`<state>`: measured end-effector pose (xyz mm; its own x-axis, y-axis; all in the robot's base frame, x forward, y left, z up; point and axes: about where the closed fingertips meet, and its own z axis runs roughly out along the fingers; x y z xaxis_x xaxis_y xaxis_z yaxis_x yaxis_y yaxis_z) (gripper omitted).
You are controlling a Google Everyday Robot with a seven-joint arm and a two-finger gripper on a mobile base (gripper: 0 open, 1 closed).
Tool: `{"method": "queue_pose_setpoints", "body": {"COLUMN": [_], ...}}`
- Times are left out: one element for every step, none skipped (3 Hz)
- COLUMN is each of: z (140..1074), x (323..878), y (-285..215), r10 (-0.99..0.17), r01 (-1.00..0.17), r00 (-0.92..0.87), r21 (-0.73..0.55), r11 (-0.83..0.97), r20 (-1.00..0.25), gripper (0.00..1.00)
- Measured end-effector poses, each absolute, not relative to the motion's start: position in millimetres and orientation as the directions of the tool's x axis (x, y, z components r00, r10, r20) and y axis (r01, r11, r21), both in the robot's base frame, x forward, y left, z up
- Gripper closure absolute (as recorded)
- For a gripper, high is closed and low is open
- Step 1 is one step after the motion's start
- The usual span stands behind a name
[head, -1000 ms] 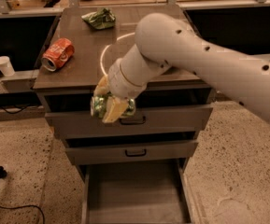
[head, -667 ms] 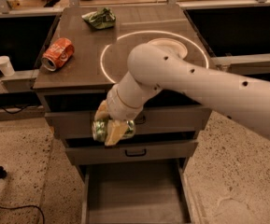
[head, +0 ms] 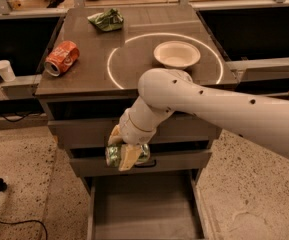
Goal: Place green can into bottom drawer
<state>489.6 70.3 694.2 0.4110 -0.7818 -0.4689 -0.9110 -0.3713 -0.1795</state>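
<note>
Your gripper (head: 122, 151) hung below the front edge of the table (head: 84, 79), level with the middle drawer (head: 184, 161) front. Its tan fingers (head: 127, 157) were pinched on the green can (head: 141, 154), which lay on its side between them, clear of every surface. The can sat in the air just in front of that drawer face and above the rear part of the bottom drawer (head: 144, 209). The bottom drawer stood pulled out, its flat floor exposed. The white arm (head: 224, 109) reached in from your right, crossing the front right corner of the table.

On the table top:
- An orange-red soda can (head: 61, 58) lay on its side near the left edge.
- A green foil bag (head: 106, 20) rested near the back edge.
- A bowl (head: 177, 54) stood upright toward the right edge, inside a white ring marking.

A paper cup (head: 4, 70) stood on a ledge beyond the left edge.
</note>
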Motion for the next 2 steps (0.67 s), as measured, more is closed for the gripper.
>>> {"method": "queue_pose_setpoints", "body": {"z": [674,638], "x": [491,475], "y": [56,52], "r10": [-0.788,-0.727], "r01": [-0.931,-0.944], "r00": [0.363,0.323], "r21": [-0.150,-0.151], "r11": [-0.333,-0.294], "r20": [-0.497,-0.606], "gripper": [1.00,1.00]}}
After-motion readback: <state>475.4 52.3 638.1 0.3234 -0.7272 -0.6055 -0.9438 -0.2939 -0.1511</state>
